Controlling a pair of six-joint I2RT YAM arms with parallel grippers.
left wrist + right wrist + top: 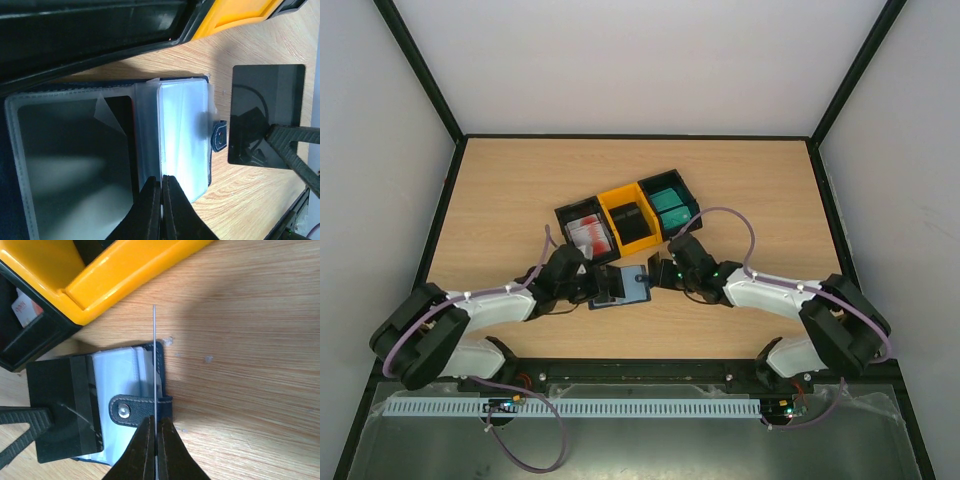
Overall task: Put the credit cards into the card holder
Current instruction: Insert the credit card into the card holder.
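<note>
Looking down from the top external view, we see the card holder (634, 286) lying open on the surface (520, 190), just in front of the yellow bin (618, 203) and between the two arms. The left tool (603, 286) sits over its left half. The right tool (656, 271) comes in from the right and is the nearer one to the holder's tab edge.

In the left wrist view, the left tool is pressed together, its tips over the holder. We cannot tell whether it nips anything there. Past the snap tab (218, 138), just beside the holder, a plain black card (260, 105) shows its glossy face. Its long axis runs parallel to that tab edge, and a finger of the right tool crosses its lower corner.

In the right wrist view, the right tool is pinching that black card, seen edge-on as a thin line rising from between the fingers and crossing the holder's navy rim beside the tab. The holder lies to the left of the card's plane. We judge that the coming move turns on bringing the card's edge leftward to a sleeve mouth, and that the folded-over tab could block it. The holder looks navy outside, with cloudy plastic sleeves inside.
</note>
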